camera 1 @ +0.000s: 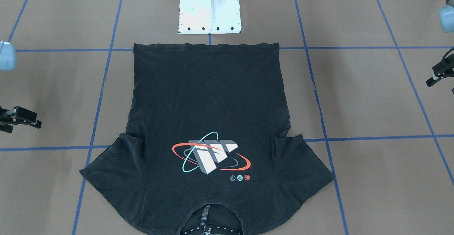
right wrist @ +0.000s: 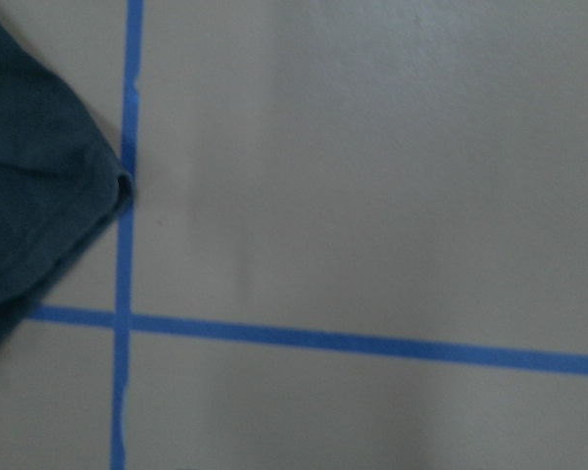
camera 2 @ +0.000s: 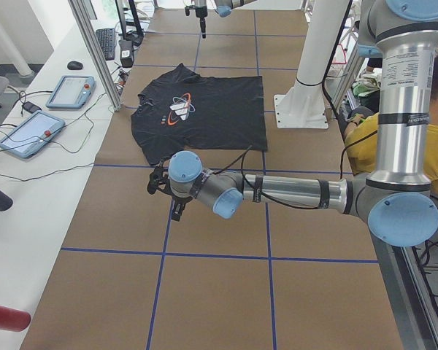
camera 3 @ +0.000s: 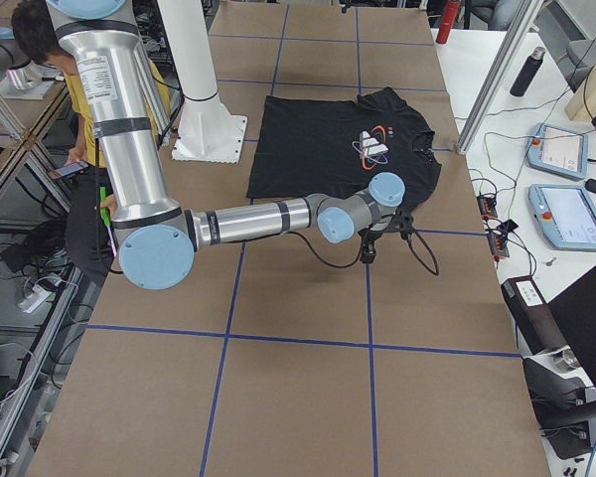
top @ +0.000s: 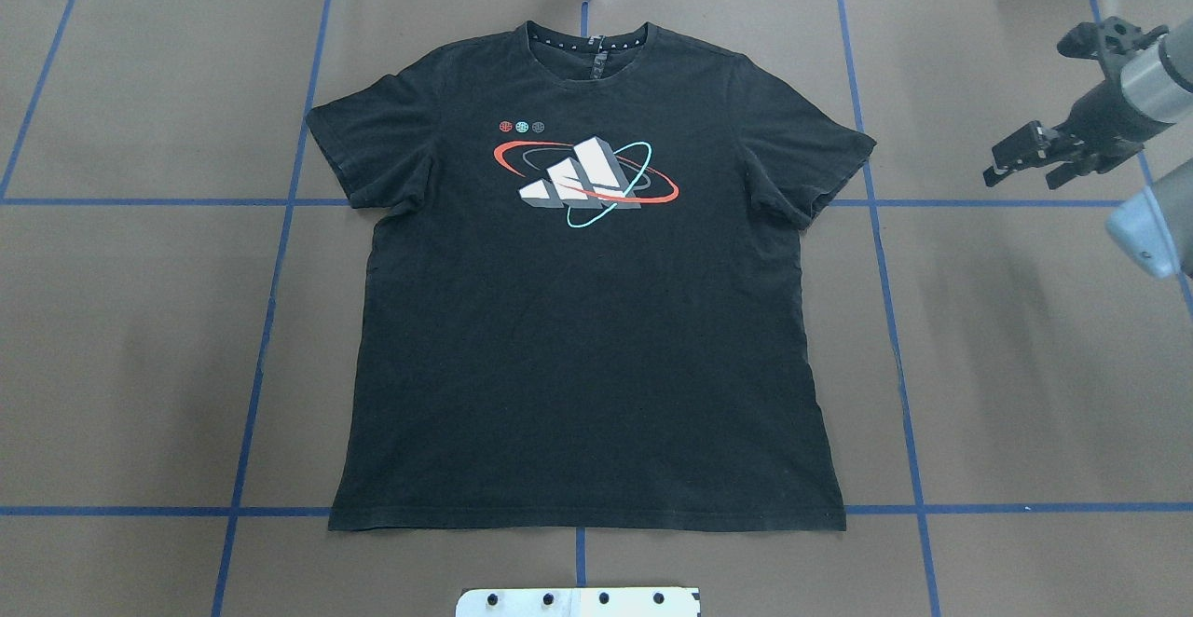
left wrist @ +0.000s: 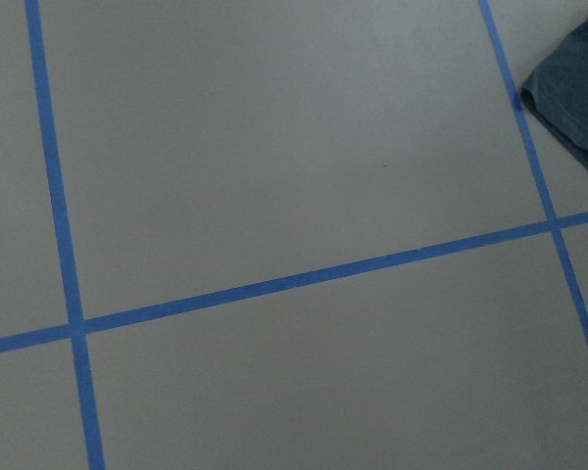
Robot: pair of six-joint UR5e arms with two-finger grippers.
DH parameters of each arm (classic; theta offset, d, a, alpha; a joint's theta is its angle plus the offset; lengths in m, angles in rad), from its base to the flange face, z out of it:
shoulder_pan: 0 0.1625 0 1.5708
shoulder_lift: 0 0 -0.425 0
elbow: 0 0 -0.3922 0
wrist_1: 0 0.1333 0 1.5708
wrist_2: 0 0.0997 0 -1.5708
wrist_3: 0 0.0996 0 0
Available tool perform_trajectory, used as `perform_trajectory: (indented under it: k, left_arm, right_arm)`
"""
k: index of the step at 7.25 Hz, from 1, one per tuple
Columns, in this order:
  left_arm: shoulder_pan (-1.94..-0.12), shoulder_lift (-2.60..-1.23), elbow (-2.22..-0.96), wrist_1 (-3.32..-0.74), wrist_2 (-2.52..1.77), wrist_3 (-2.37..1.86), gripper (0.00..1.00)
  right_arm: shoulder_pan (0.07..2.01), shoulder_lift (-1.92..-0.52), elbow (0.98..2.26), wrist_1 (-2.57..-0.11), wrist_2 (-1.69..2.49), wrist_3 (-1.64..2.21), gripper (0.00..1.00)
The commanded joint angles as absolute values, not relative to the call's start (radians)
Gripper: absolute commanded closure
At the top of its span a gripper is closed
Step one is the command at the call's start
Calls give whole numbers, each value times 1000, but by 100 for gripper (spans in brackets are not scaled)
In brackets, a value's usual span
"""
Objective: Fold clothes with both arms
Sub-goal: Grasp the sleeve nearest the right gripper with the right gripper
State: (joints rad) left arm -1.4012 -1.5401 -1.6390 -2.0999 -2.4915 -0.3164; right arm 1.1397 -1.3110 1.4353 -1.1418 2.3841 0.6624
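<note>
The black T-shirt (camera 1: 209, 103) lies flat and spread out, logo up, in the middle of the table (top: 140, 347). Its collar points away from the robot and its hem lies near the base; it also shows in the overhead view (top: 587, 365). My left gripper (camera 1: 433, 76) hovers open and empty well out beyond the shirt's left side. Its wrist view shows only a sleeve tip (left wrist: 578, 88). My right gripper (top: 1025, 165) hovers open and empty out to the right of the right sleeve (top: 820, 160). It also shows in the front-facing view (camera 1: 21, 123). Its wrist view shows that sleeve's corner (right wrist: 39, 196).
The white base pedestal (camera 1: 209, 11) stands just behind the hem. Blue tape lines (top: 270, 319) grid the brown table. A side bench with tablets (camera 2: 69, 91) and cables runs along the far edge. A person in yellow (camera 2: 423, 131) sits behind the robot.
</note>
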Motion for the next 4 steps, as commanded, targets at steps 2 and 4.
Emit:
perform_trajectory:
  k: [2, 4]
  left_arm:
    - [-1402, -1542, -1657, -2102, -2491, -318, 0]
    - [-1402, -1540, -1667, -2147, -2490, -395, 0]
  right_arm:
    - [1016, -1147, 1197, -780, 2223, 916, 7]
    - [1006, -1098, 1149, -776, 2198, 914, 15]
